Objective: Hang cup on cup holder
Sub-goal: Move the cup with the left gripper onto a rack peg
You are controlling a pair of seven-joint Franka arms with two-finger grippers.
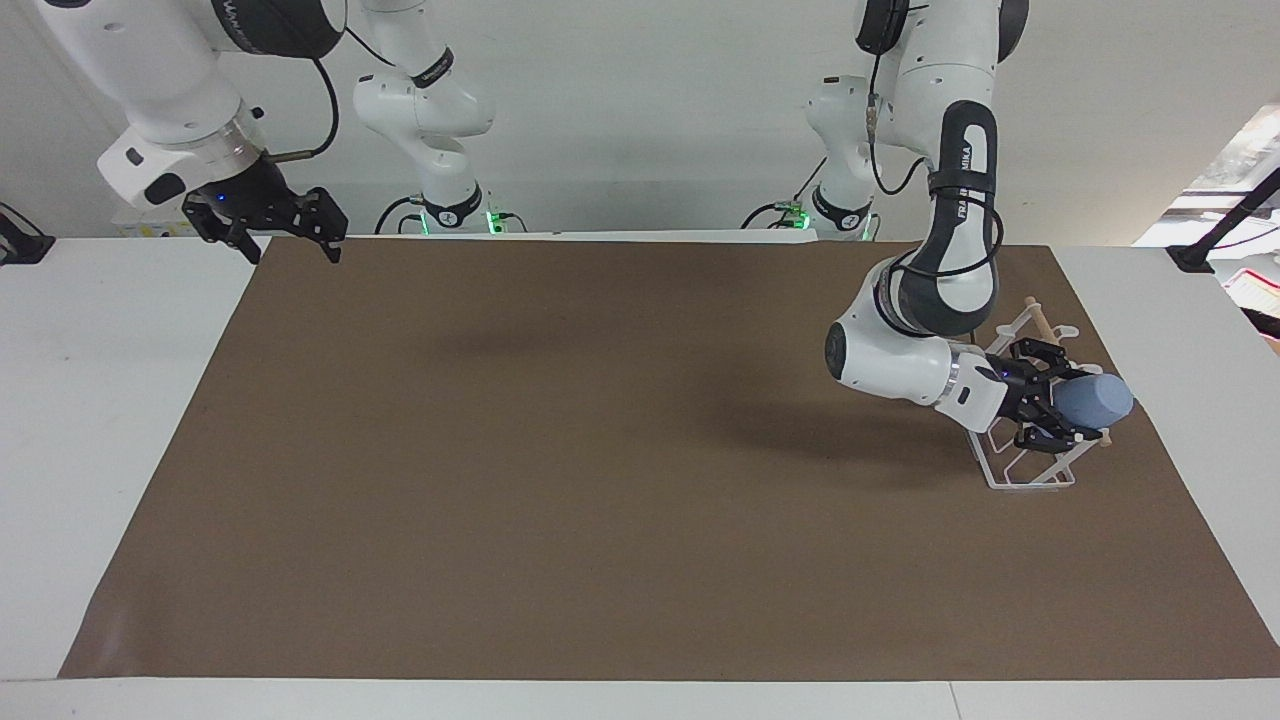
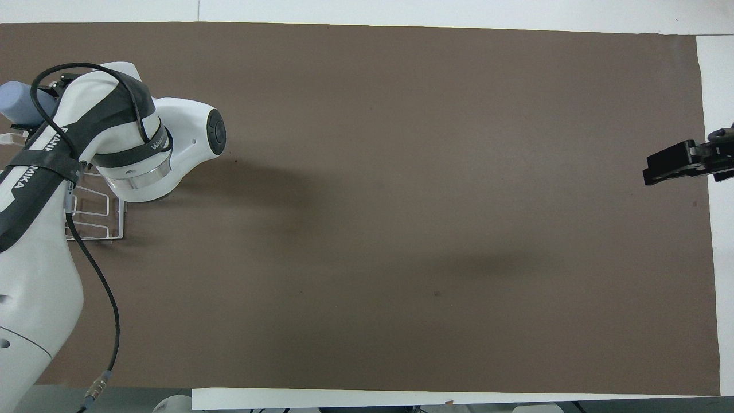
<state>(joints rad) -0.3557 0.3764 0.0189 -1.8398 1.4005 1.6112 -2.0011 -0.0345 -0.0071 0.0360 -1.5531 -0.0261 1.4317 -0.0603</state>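
The light-blue cup (image 1: 1097,399) lies on its side in the air, base pointing away from the left arm, right over the prongs of the white wire cup holder (image 1: 1030,478). My left gripper (image 1: 1052,398) is shut on the cup at its rim end. The holder stands at the left arm's end of the brown mat, and its wooden dowel (image 1: 1035,313) shows beside the gripper. In the overhead view the cup (image 2: 16,103) shows past the arm, which hides most of the holder (image 2: 94,221). My right gripper (image 1: 290,250) is open and empty, waiting over the mat's corner at the right arm's end.
A brown mat (image 1: 600,450) covers most of the white table (image 1: 100,450). The right gripper (image 2: 668,167) shows at the edge of the overhead view. Dark clutter lies off the table at the left arm's end (image 1: 1230,230).
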